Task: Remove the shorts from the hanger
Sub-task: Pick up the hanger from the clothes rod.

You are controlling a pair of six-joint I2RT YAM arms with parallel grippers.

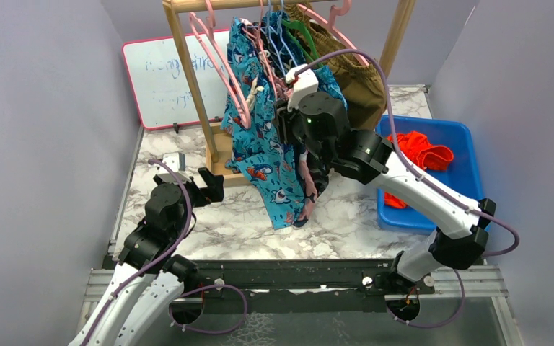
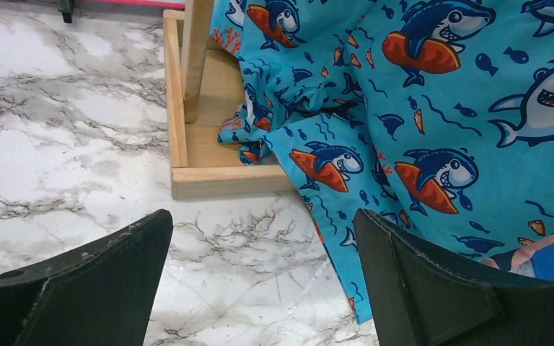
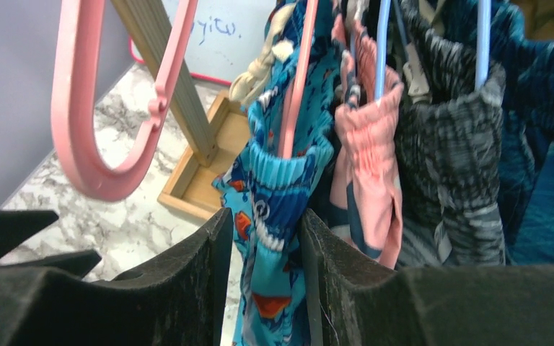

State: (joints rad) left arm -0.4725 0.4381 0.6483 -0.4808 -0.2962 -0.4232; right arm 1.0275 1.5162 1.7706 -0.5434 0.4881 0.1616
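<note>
Right end effector (image 3: pixel 265 227): narrow, with its dark pads on either side of the elastic waistband of the blue shark-print shorts (image 3: pixel 283 169); fabric fills the gap.
Left end effector (image 2: pixel 260 238): wide and holding nothing, well above the bench (image 2: pixel 65 144), near the left side of the hanging hem.
Blue shark-print shorts, place: on a thin pink hanger (image 3: pixel 297 79) at the left end of the row on the wooden rack (image 1: pixel 187 79), at the far centre of the bench. The legs drape down onto the rack's base.
Neighbours: pink shorts (image 3: pixel 369 144) and grey patterned shorts (image 3: pixel 447 166) hang pressed close on the right, each on its own hanger.
Empty pink hanger (image 3: pixel 79 108): hangs free on the left.
Blue bin (image 1: pixel 456 189): on the right of the bench, with orange shorts (image 1: pixel 422 151) inside.
Step, as judged: a pinch on the waistband, ready to strip it off the hanger arm.
Risk, hanger: the elastic may cling, so a pull could lift the hanger off the rail along with the shorts.
Risk, neighbours: the pink shorts touch the grasped pair and might be dragged along.
Risk, grip: only one bunched edge is pinched, so it may slip out.
Risk, rack: a hard sideways tug could rock the light frame.
</note>
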